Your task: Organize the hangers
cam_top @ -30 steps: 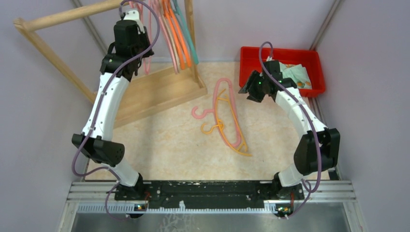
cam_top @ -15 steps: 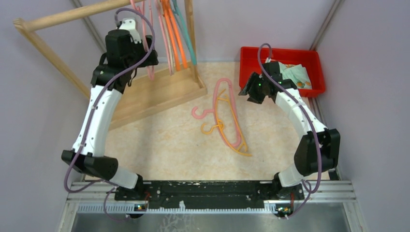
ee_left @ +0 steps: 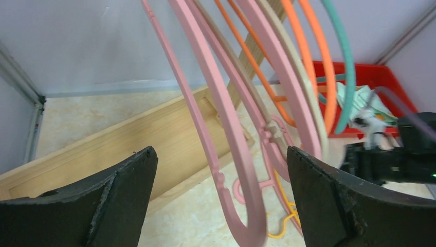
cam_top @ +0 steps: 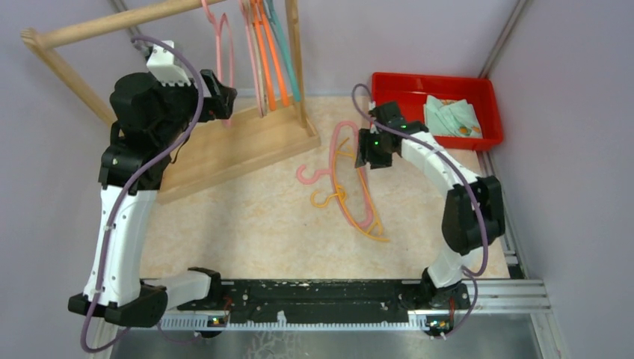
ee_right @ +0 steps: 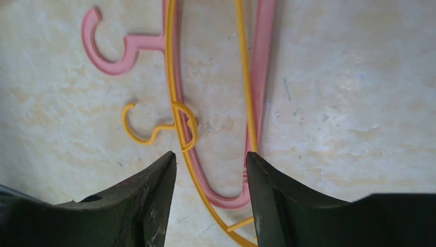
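Observation:
Several hangers hang from the wooden rack's pole: a pink one (cam_top: 223,52) on its own at the left, and orange, teal and beige ones (cam_top: 269,60) bunched to its right. My left gripper (cam_top: 217,90) stands wide open just left of the lone pink hanger. In the left wrist view that pink hanger (ee_left: 226,134) dangles between the spread jaws of my left gripper (ee_left: 221,159), touching neither. A pink hanger (cam_top: 304,176) and a yellow hanger (cam_top: 327,199) lie overlapped on the floor. My right gripper (cam_top: 366,153) hovers open above them; its wrist view shows the gripper (ee_right: 211,157) over the pink (ee_right: 149,42) and yellow (ee_right: 243,77) hangers.
The rack's sloping wooden base (cam_top: 232,142) and pole (cam_top: 112,26) fill the back left. A red bin (cam_top: 389,86) holding a pale green packet (cam_top: 452,116) sits at the back right. Walls close in on both sides.
My left gripper has opened, leaving the pink hanger on the pole, and its arm has drawn back and up. My right arm has come down over the floor hangers.

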{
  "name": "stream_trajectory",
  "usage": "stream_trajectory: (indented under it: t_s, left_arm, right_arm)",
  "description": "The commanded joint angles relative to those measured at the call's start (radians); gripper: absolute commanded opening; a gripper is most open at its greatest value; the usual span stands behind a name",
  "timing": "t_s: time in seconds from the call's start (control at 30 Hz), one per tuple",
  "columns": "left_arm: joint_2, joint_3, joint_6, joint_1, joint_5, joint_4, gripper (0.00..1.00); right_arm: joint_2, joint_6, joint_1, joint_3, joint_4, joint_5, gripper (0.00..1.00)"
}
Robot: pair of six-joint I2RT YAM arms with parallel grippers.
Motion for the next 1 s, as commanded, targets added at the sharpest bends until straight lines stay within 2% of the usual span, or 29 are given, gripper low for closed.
stream_trajectory:
  t_s: [0.0,0.17,0.4,0.63,0.97]
  left_arm:
    - [-0.059,-0.033,-0.058,0.006,0.092,-0.045,1.00]
    - [-0.185,-0.210,-0.114,0.006,0.112,-0.036,1.00]
    - [-0.309,-0.410,-0.163,0.006,0.149,-0.029,1.00]
    - [-0.413,-0.535,-0.197,0.005,0.173,-0.022,1.00]
    - [-0.470,-0.623,-0.232,0.005,0.188,-0.018,1.00]
  right_arm:
    - [0.077,-0.137,0.126,0.076,-0.002,0.046,0.53]
    - [0.126,-0.096,0.170,0.046,0.078,0.011,0.51]
    - [0.230,-0.110,0.230,0.053,0.108,0.071,0.49]
    - [0.324,-0.106,0.229,0.110,0.131,0.088,0.47]
    - [0.382,-0.104,0.249,0.160,0.138,0.067,0.46]
